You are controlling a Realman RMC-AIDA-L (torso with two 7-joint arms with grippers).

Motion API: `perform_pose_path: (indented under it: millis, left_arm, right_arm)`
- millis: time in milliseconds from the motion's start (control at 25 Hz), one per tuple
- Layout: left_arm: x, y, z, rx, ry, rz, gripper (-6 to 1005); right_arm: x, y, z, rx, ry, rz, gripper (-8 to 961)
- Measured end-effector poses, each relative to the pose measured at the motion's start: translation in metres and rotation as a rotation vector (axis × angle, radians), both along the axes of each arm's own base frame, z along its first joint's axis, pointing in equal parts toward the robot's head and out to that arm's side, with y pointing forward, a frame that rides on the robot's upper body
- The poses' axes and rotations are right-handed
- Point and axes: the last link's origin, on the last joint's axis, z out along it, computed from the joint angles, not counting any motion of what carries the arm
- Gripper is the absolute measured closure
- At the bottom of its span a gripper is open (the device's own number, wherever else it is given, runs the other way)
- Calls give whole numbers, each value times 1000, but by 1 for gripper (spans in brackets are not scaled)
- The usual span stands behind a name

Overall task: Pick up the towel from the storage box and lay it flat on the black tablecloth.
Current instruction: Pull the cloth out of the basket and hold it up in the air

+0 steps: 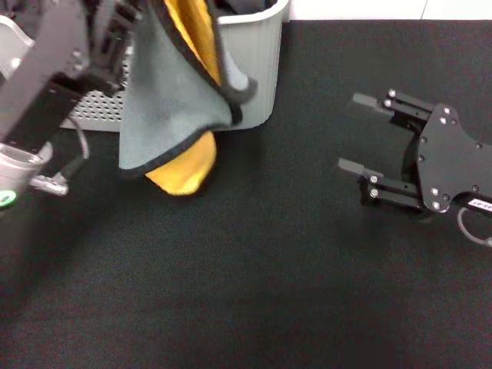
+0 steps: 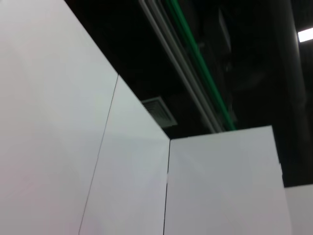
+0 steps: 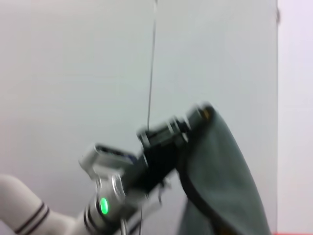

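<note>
Beside the storage box (image 1: 257,61) — towel (image 1: 173,100) hanging, left claw (image 3: 195,120)

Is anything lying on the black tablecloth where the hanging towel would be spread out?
No, the right hand is open and held above the black tablecloth to the right. The cloth below the towel, held up by the left hand, looks bare.

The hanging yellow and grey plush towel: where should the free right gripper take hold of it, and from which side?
Probably the upper right edge of the yellow and grey plush towel, approached from the robot's right. The left gripper holds its top, so the towel hangs folded beside the light grey plastic storage box. The right gripper is held open above the black tablecloth, jaws facing the towel.
</note>
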Motion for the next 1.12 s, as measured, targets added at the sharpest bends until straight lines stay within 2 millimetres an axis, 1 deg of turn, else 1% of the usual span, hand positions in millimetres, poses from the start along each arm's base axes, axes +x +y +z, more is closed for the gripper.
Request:
perform_pose_path:
  millis: [160, 280, 400, 520, 560, 600, 800, 1120]
  left_arm:
    - [1, 3, -15, 14, 20, 13, 955]
    - [4, 4, -24, 18, 22, 15, 955]
    - [5, 3, -28, 24, 23, 15, 954]
    - [6, 0, -32, 36, 28, 9, 954]
    - [7, -1, -34, 44, 28, 9, 954]
    - [8, -2, -35, 50, 27, 11, 954]
    - [10, -5, -43, 59, 32, 18, 954]
    - [10, -6, -45, 52, 34, 20, 954]
  right_arm:
    - [-12, 1, -1, 31, 54, 34, 319]
    - [-21, 2, -6, 51, 75, 59, 320]
    - [-30, 1, -12, 57, 84, 89, 321]
    - [-33, 1, -13, 58, 89, 100, 322]
    - [-40, 2, -14, 61, 96, 113, 322]
    - [-41, 3, -14, 64, 99, 111, 322]
    - [-44, 7, -15, 92, 112, 91, 323]
    - [-42, 12, -16, 117, 116, 44, 326]
